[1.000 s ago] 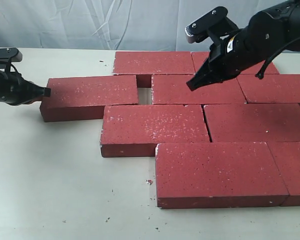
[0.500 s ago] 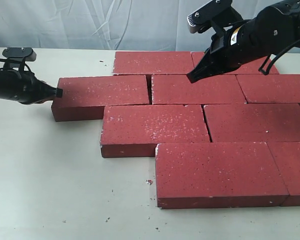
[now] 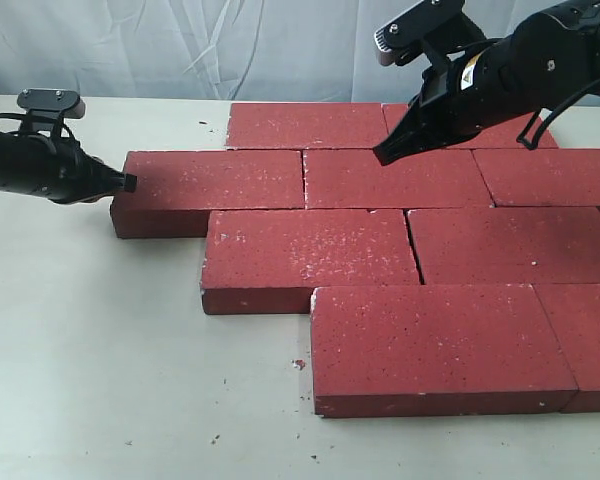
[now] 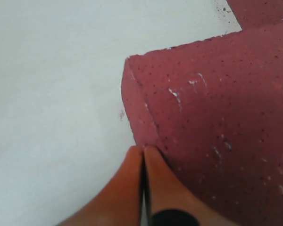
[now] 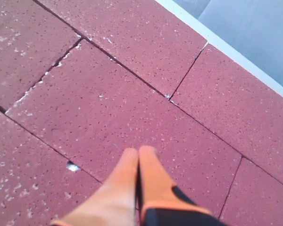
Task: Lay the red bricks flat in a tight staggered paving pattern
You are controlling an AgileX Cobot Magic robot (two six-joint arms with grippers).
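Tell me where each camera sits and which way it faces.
Exterior view: off the arms, looking across the table at the red bricks; left gripper and right gripper show.
Left wrist view: on the left arm, looking past shut fingers at the end brick.
Right wrist view: on the right arm, looking past shut fingers at the red bricks.
Exterior and left wrist views share the end brick.

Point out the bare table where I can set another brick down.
Widest: the near-left table, bordered by the leftmost brick and the front brick. A smaller patch lies far left, beside the back-row brick, behind the left tool. Right side: packed brick to brick.
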